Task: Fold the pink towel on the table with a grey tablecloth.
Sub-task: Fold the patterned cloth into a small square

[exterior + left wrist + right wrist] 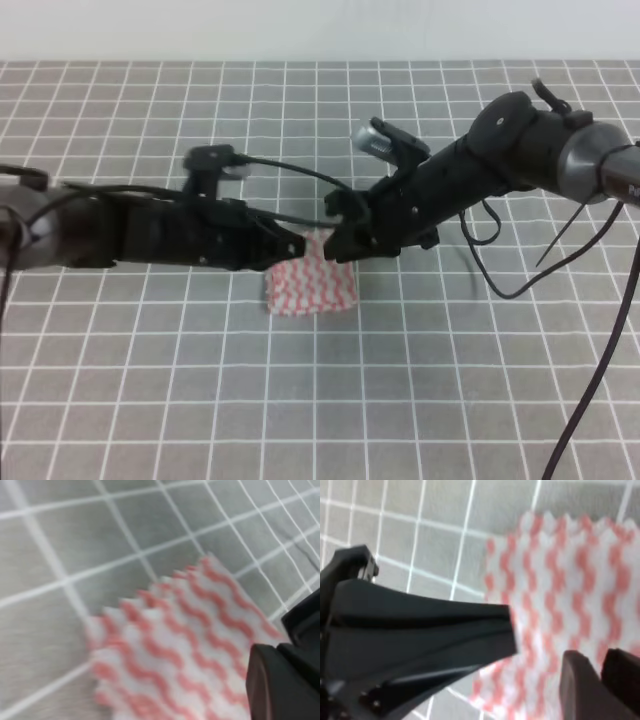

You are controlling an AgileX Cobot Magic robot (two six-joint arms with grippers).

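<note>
Pink towel [312, 283]: lying folded small on the grey gridded desk [150, 380], mid-desk. Left gripper [296, 244] and right gripper [338, 243] are meeting over its far edge; jaws' state cannot be told.

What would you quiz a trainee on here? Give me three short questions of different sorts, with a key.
1. True or false: the left tool and the right tool are both at the far edge of the pink towel.
2. Which pattern does the pink towel show? A: plain pink. B: pink-and-white wavy stripes. C: pink dots.
3. Fill in the blank: the table with a grey tablecloth is marked with a grid of thin ___ lines.
Key: 1 true; 2 B; 3 white.
</note>
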